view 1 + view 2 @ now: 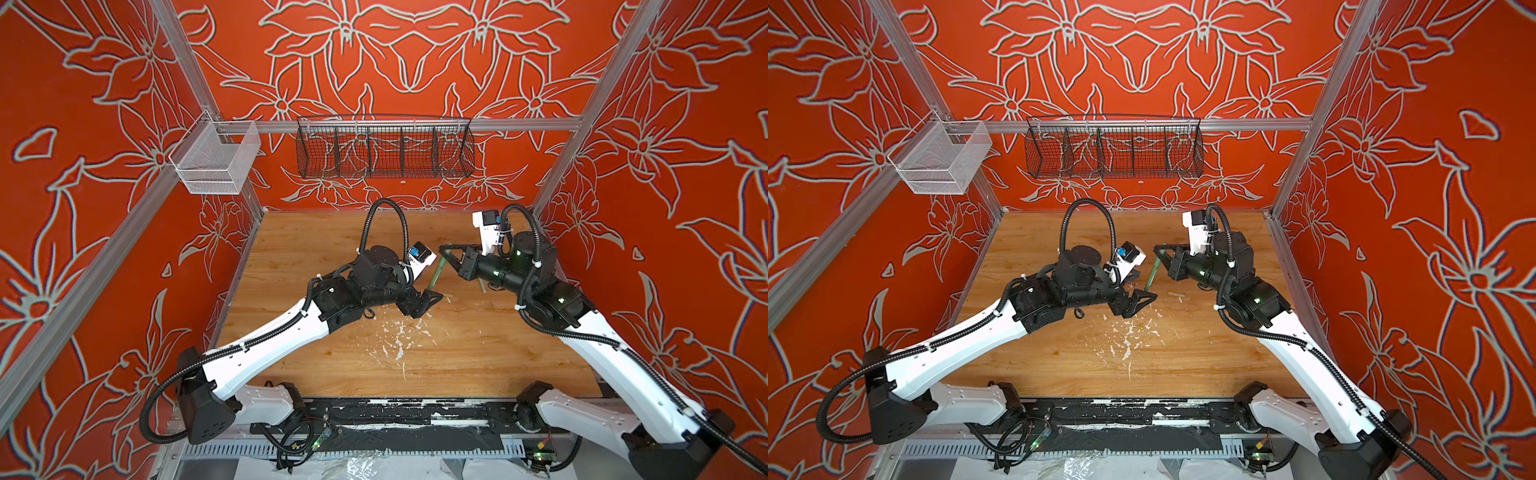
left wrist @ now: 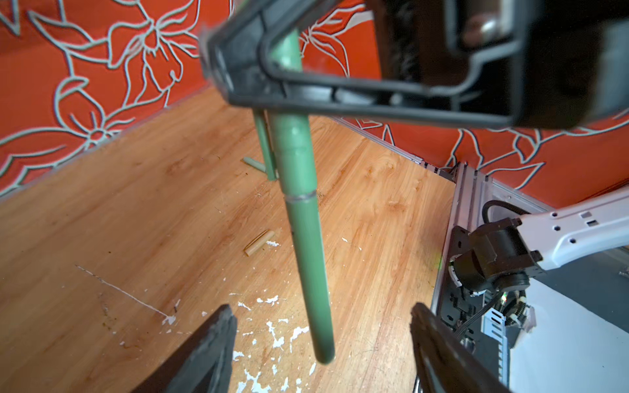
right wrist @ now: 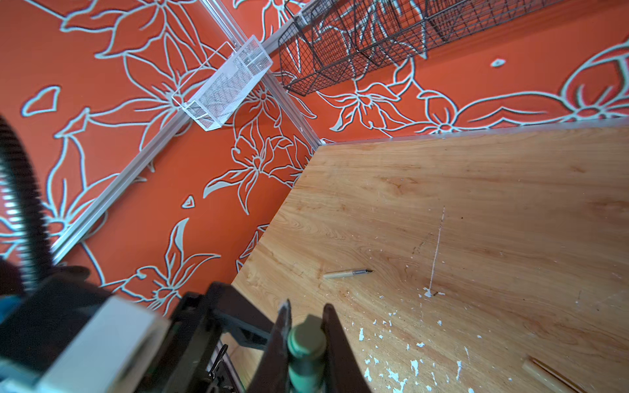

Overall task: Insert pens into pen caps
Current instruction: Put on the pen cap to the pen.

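Green pen (image 2: pixel 304 255), cap (image 2: pixel 294 153) fitted: pinched at the cap end by right gripper (image 3: pixel 306 323); left gripper (image 2: pixel 321 320) spread wide, empty.

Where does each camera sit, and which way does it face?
Top views: high above the robot's base, looking down at the table; the left arm and right arm show.
Left wrist: past the open left gripper toward the green pen.
Right wrist: over the right gripper, shut on that pen, across the table.
Shared: every view shows the pen.
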